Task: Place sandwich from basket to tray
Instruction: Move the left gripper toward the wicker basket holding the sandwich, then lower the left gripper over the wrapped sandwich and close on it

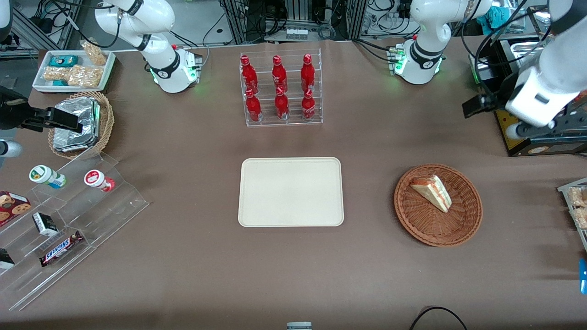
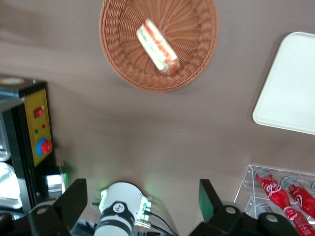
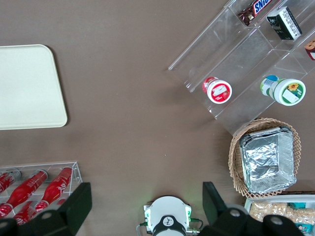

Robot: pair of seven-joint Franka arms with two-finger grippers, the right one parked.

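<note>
The sandwich [image 1: 431, 192], a white bread wedge with red and pale layers, lies in the reddish-brown wicker basket [image 1: 412, 220] toward the working arm's end of the table. Both also show in the left wrist view, the sandwich [image 2: 157, 46] lying in the basket [image 2: 123, 69]. The cream tray [image 1: 290, 191] lies empty at the table's middle, beside the basket; its corner shows in the left wrist view [image 2: 290, 88]. My left gripper [image 1: 474, 107] hangs high above the table, farther from the front camera than the basket. It is open and empty [image 2: 141, 199], with its fingers [image 2: 74, 201] wide apart.
A clear rack of red bottles [image 1: 280, 89] stands farther back than the tray. A black and yellow control box [image 1: 527, 142] sits under the gripper. Toward the parked arm's end are a clear snack stand [image 1: 69, 215], a tan basket of foil packets [image 1: 80, 123] and a white snack bin [image 1: 73, 68].
</note>
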